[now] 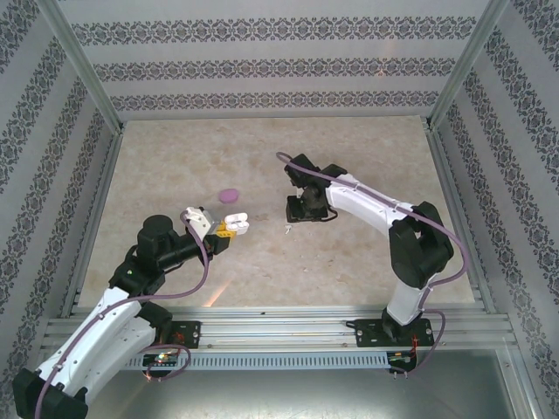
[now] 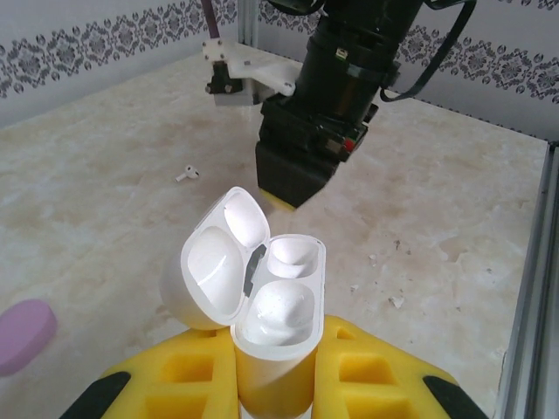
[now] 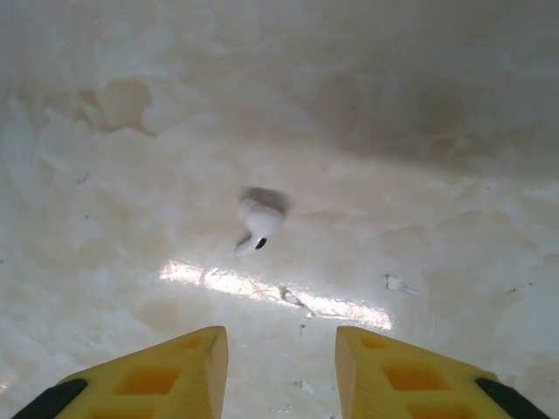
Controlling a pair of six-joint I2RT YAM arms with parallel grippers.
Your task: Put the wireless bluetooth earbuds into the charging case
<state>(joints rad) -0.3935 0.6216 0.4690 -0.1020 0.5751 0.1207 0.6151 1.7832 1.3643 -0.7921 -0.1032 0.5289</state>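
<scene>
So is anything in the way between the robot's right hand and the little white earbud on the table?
No, nothing visible. The white earbud lies by itself on the bare table, and the right gripper faces it, open.

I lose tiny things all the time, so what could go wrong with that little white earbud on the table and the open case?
1. The white earbud is tiny and rounded, lying loose on the smooth table. The right arm's jaws, open above it, might nudge it away rather than pinch it.
2. The white charging case is held by the left arm's jaws with its lid open. A push while seating the earbud could shift it or close the lid.
</scene>
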